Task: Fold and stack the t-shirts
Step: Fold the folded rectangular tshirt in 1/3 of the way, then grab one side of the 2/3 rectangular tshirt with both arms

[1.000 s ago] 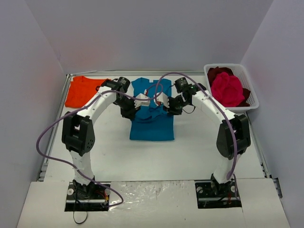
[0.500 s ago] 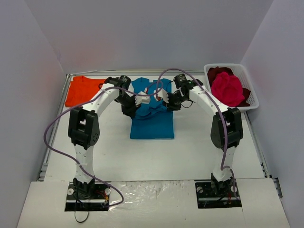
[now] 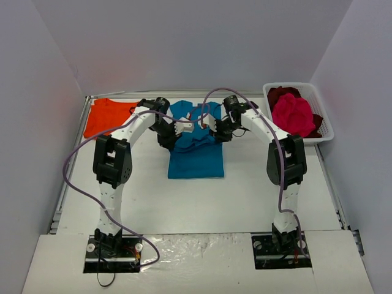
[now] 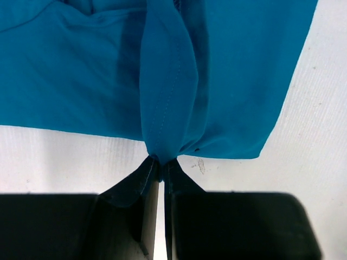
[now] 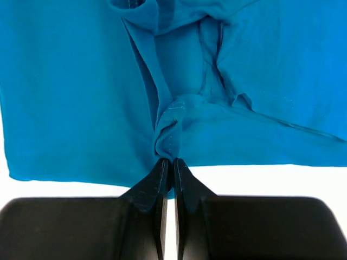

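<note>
Farther back now, left tool [image 4: 161, 162] and right tool [image 5: 169, 162] each pinch the teal shirt [image 3: 196, 160]; thin grips could slip.

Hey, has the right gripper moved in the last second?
Yes. The right gripper, shut on the teal-blue t-shirt, has edged slightly toward the back wall, judged against the fixed white basket in the top view.
</note>
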Motion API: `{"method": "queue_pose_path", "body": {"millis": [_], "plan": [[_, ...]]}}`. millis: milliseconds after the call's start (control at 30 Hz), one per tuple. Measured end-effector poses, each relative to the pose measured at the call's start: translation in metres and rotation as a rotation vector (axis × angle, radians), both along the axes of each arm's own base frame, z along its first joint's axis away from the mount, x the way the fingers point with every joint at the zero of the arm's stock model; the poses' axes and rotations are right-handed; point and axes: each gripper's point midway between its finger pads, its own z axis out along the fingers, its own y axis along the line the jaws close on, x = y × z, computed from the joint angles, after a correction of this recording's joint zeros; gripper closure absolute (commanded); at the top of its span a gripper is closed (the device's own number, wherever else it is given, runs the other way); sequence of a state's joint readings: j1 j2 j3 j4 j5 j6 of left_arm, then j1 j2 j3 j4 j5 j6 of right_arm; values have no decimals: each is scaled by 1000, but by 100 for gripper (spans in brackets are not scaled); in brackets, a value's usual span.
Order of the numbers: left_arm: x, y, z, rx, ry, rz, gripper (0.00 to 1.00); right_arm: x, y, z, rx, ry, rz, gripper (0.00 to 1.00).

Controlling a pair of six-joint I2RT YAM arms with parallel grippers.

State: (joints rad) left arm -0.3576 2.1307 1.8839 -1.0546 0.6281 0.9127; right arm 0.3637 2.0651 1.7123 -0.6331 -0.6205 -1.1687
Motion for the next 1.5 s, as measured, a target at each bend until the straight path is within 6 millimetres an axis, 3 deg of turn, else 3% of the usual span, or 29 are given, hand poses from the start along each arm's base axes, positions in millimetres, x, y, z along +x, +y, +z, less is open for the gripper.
{"method": "queue_pose_path", "body": {"millis": [333, 367, 400, 467, 500, 533, 567, 633, 667, 867, 1033, 1100, 1233, 1400, 1500], "plan": [[13, -1, -13, 0, -1, 8, 96, 14, -4, -11, -5, 11, -14, 100], [14, -1, -14, 0, -1, 8, 94, 16, -3, -13, -6, 13, -14, 98], [15, -1, -15, -1, -4, 9, 79, 17, -3, -14, -6, 14, -14, 95], [18, -2, -16, -3, -11, 11, 71, 18, -3, -19, -9, 20, -12, 84], [19, -2, -16, -4, -14, 12, 67, 18, -3, -20, -10, 23, -12, 82], [20, -2, -17, -3, -16, 12, 57, 18, -3, -21, -11, 24, -11, 80], [22, -2, -17, -2, -20, 14, 55, 18, -3, -21, -12, 25, -12, 72], [27, -3, -15, -3, -33, 17, 50, 22, -4, -21, -10, 21, -16, 67], [31, -4, -14, -5, -45, 18, 49, 24, -5, -19, -9, 17, -20, 59], [52, -5, -1, 5, -125, 28, 47, 35, -7, -8, -1, -17, -34, 52], [53, 0, 0, 22, -148, 48, 47, 41, -8, -1, -1, -34, -56, 50], [44, 5, 3, 26, -153, 63, 47, 41, -8, 4, 4, -39, -66, 50], [4, 19, 22, 24, -192, 74, 46, 26, -12, 26, 26, -53, -87, 49], [-62, 12, 45, -6, -308, -13, 46, -29, -23, 52, 74, -20, -114, 49], [-95, 3, 29, -1, -324, -80, 46, -62, -25, 53, 98, 10, -116, 49]]}}
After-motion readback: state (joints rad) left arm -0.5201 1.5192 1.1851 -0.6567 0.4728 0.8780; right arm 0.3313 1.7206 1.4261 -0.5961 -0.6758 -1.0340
